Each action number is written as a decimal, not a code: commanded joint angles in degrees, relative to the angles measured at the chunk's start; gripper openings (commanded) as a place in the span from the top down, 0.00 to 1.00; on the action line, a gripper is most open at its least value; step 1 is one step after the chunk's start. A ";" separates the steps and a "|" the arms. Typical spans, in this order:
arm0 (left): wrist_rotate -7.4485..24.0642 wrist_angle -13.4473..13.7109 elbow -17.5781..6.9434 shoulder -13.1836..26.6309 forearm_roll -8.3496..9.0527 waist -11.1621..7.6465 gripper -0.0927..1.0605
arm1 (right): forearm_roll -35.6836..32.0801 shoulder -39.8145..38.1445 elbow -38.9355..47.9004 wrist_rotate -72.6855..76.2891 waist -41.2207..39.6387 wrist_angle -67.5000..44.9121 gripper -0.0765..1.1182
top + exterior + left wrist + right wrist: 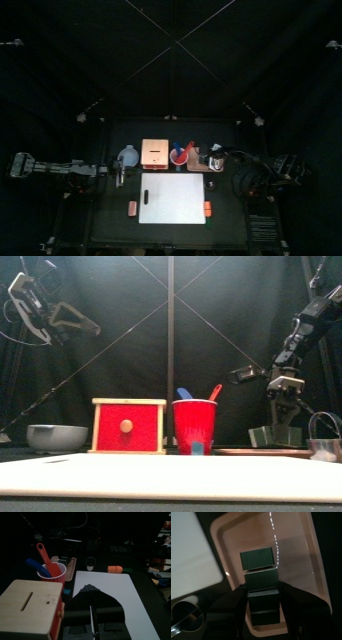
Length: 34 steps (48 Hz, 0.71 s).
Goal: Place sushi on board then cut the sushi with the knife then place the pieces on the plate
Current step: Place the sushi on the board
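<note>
White cutting board (171,476) lying nearest, at table front. Behind board, left to right: blue-grey bowl (56,437), wooden box (128,426), red cup (195,428) holding blue knife (185,394) and red knife (214,392), then pink tray (298,557). Small metal bucket standing near board's right back corner. Sushi roll (258,562) lying on tray, not yet on board. Right gripper (262,589) reaching down to it, jaws narrow, pressing both sides of roll. Left gripper (91,591) hanging high by board's left side, jaws together, holding nothing. Orange toy (115,569) sitting just beside board's right edge.

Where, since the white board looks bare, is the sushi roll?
In the right wrist view the sushi roll lies on the pink tray, under the right gripper; the tray sits at the back, right of the red cup.
</note>
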 commanded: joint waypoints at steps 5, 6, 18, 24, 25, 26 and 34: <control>0.00 -0.18 -0.62 0.09 -0.44 0.18 0.92 | -2.99 -3.69 -2.11 15.38 5.89 0.00 0.44; 0.00 -0.18 -0.62 0.09 -0.44 0.18 0.92 | -3.96 -3.78 -2.20 18.37 7.21 0.00 0.44; 0.00 -0.18 -0.62 0.18 -0.44 0.18 0.92 | -13.45 -3.87 -3.34 45.62 18.46 -1.23 0.44; 0.00 -0.18 -0.62 0.09 -0.62 0.18 0.92 | -19.86 -3.78 -3.87 60.73 23.38 -3.34 0.44; 0.09 -0.09 -0.62 0.09 -0.62 0.18 0.92 | -21.18 -3.69 -3.96 63.11 24.08 -3.52 0.44; 0.09 -0.09 -0.62 0.09 -0.62 0.18 0.92 | -22.50 -3.60 -4.13 65.57 24.79 -3.60 0.44; 0.18 0.26 -0.62 0.09 -0.70 0.79 0.92 | -33.05 -1.67 -4.92 85.34 30.32 -3.34 0.44</control>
